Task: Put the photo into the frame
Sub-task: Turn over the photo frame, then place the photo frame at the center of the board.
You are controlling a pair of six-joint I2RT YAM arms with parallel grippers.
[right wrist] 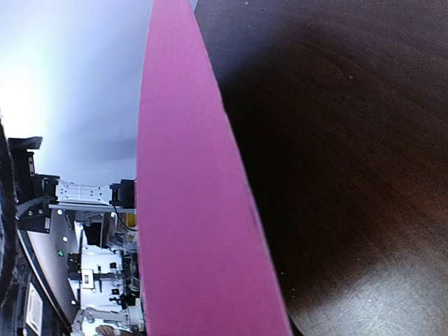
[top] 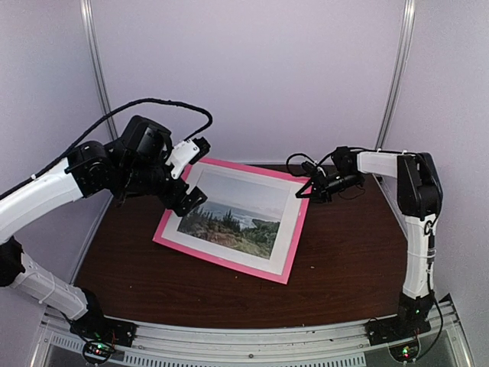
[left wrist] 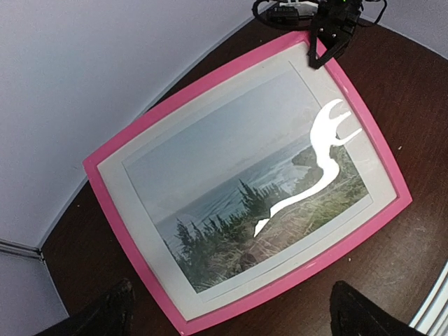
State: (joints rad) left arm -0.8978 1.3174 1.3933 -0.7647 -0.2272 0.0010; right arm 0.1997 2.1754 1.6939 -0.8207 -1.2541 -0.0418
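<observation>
The pink frame point(top: 221, 252) is front up, its far right corner held up off the dark table by my right gripper, with a white mat and the photo point(top: 233, 218) of trees, water and pale sky showing inside it. It fills the left wrist view point(left wrist: 245, 297), where the photo point(left wrist: 231, 182) shows a white glare streak. My left gripper point(top: 187, 197) hovers above the frame's left rail, open and empty, its fingertips point(left wrist: 115, 311) spread wide. My right gripper point(top: 309, 188) is at the frame's far right corner and also shows in the left wrist view point(left wrist: 327, 47). The pink rail point(right wrist: 189, 210) runs down the middle of the right wrist view and hides its fingers.
The dark wooden table point(top: 344, 260) has bare surface to the right of and in front of the frame. Pale walls point(top: 267, 76) close the back and sides. Metal rails point(top: 252, 344) run along the near edge by the arm bases.
</observation>
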